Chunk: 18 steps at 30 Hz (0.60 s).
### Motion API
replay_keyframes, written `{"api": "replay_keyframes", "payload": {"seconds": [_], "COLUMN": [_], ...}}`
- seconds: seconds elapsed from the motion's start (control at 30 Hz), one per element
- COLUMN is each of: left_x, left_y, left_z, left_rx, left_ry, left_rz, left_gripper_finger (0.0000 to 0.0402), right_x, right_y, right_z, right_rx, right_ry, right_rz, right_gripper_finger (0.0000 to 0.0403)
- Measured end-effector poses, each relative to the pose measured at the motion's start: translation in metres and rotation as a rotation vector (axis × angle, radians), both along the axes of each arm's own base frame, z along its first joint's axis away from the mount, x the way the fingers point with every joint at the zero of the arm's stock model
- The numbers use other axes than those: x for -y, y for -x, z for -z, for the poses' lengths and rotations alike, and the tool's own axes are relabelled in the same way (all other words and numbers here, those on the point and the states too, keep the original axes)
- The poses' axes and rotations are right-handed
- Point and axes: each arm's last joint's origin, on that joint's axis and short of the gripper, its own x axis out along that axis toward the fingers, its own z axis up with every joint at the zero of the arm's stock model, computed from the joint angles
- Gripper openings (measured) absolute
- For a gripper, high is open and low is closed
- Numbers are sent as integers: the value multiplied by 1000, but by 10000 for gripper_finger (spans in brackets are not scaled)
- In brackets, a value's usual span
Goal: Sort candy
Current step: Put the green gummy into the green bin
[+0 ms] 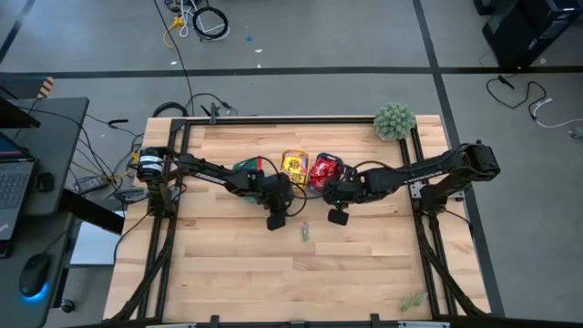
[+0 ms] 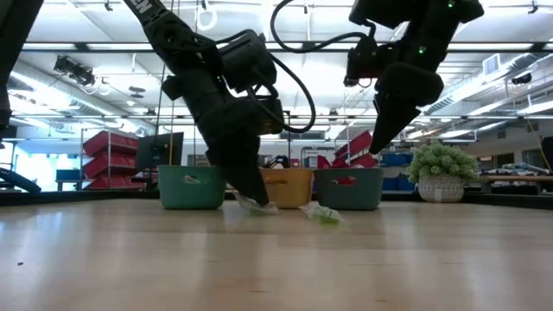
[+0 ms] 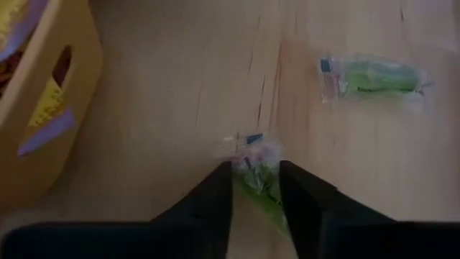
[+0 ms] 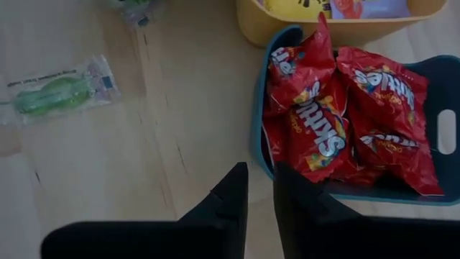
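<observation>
Wooden table top (image 1: pixel 246 264) carries the work; behind it in the low view we see a workshop w/ red bins and ceiling lights, blurred.

Landmark: yellow tray (image 1: pixel 294 167), mid-row at the table's far side. We note a teal tray (image 2: pixel 191 187) on one side of it, largely hidden under the left arm from above, and a blue tray (image 4: pixel 431 108) on the other, packed w/ red packets (image 4: pixel 338 122). Yellow packets (image 1: pixel 294 165) fill the yellow tray; print unreadable.

Left gripper (image 3: pixel 255 191) sits at table level just in front of the yellow tray, fingers (image 3: pixel 215 201) closing either side of a pale green piece (image 3: pixel 257 167) in clear wrap, i.e. not yet clamped on it. Lower part of that piece is cut off by the fingers.

Second green piece (image 1: pixel 305 233) lies loose, nearer the front than the first, apart from both arms.

Right gripper (image 4: pixel 260 187) hangs above the table by the blue tray's front edge, fingers nearly together, nothing between them.

Fuzzy green plant (image 1: pixel 394 120) at the far right corner. More green bits (image 1: pixel 412 300) near the front right edge, too small to identify.
</observation>
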Motion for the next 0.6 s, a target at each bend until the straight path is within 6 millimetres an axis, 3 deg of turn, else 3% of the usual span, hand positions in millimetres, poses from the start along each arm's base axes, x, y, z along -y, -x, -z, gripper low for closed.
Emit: {"api": "replay_keyframes", "payload": {"seconds": [0.23, 0.4, 0.6], "left_x": [0, 0, 0], "left_y": [1, 5, 26], "left_z": [-3, -22, -71], "left_rx": [7, 63, 132], "left_ry": [-16, -41, -78], "left_rz": [20, 44, 9], "left_gripper_finger": [13, 6, 2], "right_x": [0, 0, 0], "right_y": [1, 1, 2], "right_z": [0, 0, 1], "right_rx": [-7, -12, -28], "right_ry": [13, 16, 18], "right_rz": [-1, -4, -4], "right_gripper_finger": [50, 52, 50]}}
